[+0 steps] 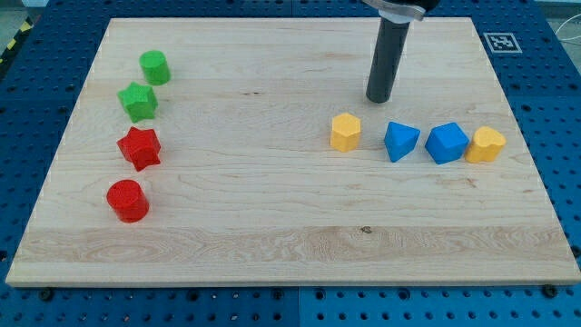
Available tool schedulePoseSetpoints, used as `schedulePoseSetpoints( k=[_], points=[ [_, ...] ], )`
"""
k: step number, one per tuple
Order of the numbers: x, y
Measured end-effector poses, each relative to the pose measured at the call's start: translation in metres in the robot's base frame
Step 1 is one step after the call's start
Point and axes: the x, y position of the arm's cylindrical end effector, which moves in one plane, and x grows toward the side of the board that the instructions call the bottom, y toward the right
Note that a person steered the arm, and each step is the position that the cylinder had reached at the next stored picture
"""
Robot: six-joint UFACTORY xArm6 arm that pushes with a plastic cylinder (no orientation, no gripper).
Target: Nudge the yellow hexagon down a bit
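My tip (379,98) sat on the wooden board (272,227), just above and to the view's right of the yellow hexagon (345,132), close but not touching. No jaws on this rod; it held nothing. Hexagon lay right of ctr, leftmost in a row w/ blue triangular block (400,142), blue block (447,143) and yellow heart (486,144). At view's left, top to bottom: green cylinder (154,67), green star (138,101), red star (139,148), red cylinder (127,200).

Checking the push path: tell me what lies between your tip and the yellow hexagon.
Nothing: in the camera view only bare wood separates my tip from the yellow hexagon, which sits below it and slightly toward the view's left.
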Motion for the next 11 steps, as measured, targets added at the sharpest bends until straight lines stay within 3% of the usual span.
schedulePoseSetpoints(
  k=[3,6,11],
  points=[
    [0.034,0.005],
    [0.037,-0.048],
    [0.039,-0.069]
  ],
)
